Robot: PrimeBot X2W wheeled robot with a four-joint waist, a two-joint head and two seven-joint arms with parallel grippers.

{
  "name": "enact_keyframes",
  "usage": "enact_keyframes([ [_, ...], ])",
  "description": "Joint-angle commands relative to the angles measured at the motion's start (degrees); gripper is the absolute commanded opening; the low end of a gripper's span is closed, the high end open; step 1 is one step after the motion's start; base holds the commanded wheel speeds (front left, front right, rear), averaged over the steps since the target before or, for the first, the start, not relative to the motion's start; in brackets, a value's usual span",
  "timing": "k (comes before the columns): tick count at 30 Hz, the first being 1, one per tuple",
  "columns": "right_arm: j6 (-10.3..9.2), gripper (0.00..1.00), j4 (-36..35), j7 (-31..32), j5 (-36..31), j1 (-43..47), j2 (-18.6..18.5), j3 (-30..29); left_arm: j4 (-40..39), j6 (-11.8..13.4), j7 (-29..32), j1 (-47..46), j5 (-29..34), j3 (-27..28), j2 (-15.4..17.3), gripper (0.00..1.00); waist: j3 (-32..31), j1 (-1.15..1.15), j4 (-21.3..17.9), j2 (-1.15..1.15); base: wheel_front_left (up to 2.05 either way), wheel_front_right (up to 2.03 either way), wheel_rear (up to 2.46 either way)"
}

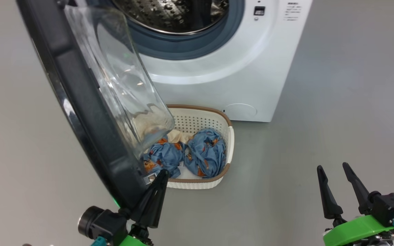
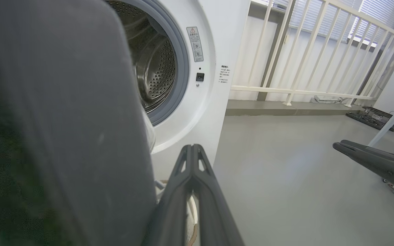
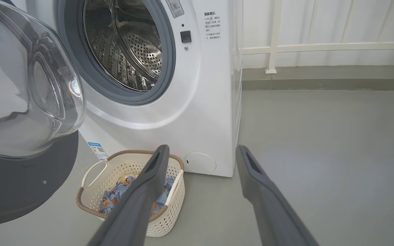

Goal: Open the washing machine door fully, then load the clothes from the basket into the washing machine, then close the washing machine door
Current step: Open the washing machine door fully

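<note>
Washing machine door (image 1: 80, 102) swung open over the basket (image 1: 197, 108) of clothes (image 1: 205, 153).
Left gripper (image 1: 162, 172) is seen closed beside the door's edge; right gripper (image 1: 333, 166) is spread, empty.

Head looks down, wrists look forward, low; all share the washing machine (image 1: 217, 92).

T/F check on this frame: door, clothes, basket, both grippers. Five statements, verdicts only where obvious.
1. The washing machine door is shut. False: it stands swung open, and the drum is exposed.
2. The clothes lie in the basket. True.
3. The right gripper holds a garment. False: it is open and empty, above the floor.
4. The left gripper is shut, beside the door's lower edge. True.
5. The basket sits on top of the washing machine. False: it stands on the floor in front of it.
</note>
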Motion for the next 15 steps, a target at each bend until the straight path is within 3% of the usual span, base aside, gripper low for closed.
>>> enact_keyframes([
  [1,0.09,1.0,-1.37,-0.69,0.24,-1.84,-0.58,1.38,-0.66,0.9,0.07,-1.71,0.12,4.96,2.0,0.0,0.34,0.0,1.33,0.0,0.0,0.0,0.0],
  [15,0.09,1.0,-1.14,-0.69,0.28,-1.24,-0.76,1.16,-4.28,2.15,0.07,2.79,0.4,8.67,1.84,0.0,0.06,0.0,6.85,0.0,0.0,0.0,0.0],
])
